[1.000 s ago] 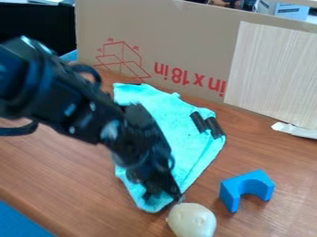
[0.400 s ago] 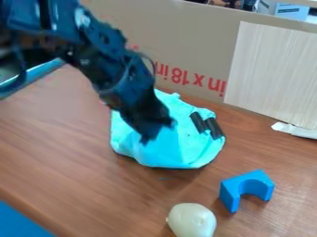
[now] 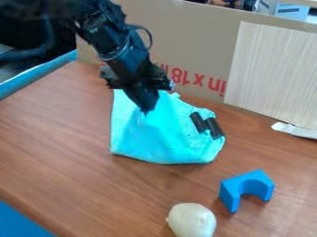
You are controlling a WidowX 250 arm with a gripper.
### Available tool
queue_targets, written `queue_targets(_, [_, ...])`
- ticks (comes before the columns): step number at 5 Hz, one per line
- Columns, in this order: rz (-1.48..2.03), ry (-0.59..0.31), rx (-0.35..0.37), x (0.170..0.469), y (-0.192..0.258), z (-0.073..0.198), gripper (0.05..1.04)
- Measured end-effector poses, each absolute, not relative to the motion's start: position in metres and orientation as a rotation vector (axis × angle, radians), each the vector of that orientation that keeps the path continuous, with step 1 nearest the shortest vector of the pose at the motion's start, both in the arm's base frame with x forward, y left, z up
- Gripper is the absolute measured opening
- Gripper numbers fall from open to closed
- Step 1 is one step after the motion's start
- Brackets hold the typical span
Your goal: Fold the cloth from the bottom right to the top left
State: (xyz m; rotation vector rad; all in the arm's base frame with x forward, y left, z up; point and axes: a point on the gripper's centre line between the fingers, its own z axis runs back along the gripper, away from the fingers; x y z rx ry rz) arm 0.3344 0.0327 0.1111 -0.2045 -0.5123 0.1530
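The pincer (image 3: 146, 111) is clamped on the cloth (image 3: 164, 143), which lies on the worktop (image 3: 68, 134) below the cardboard (image 3: 186, 37). The raised, creased stretch under the grip suggests a corner is held high so the fabric can fold over itself toward the top left. Two black pieces (image 3: 214, 128) rest on its right side, perhaps weighing it down.

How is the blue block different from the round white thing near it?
The blue block has straight edges and corners, while the white thing is smooth and rounded. The block has a curved notch cut into it; the white thing has no notch that shows. Both sit on the brown table.
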Motion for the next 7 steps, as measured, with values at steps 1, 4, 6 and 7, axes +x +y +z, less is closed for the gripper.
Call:
queue_targets(1, [0.199, -0.5, -0.203, 0.352, 0.045, 0.113, 0.059])
queue_targets(4, [0.422, -0.458, -0.25, 0.393, 0.092, 0.131, 0.059])
queue_targets(6, [0.525, -0.444, -0.235, 0.415, 0.116, 0.128, 0.059])
queue_targets(7, [0.581, -0.435, -0.216, 0.423, 0.129, 0.12, 0.059])
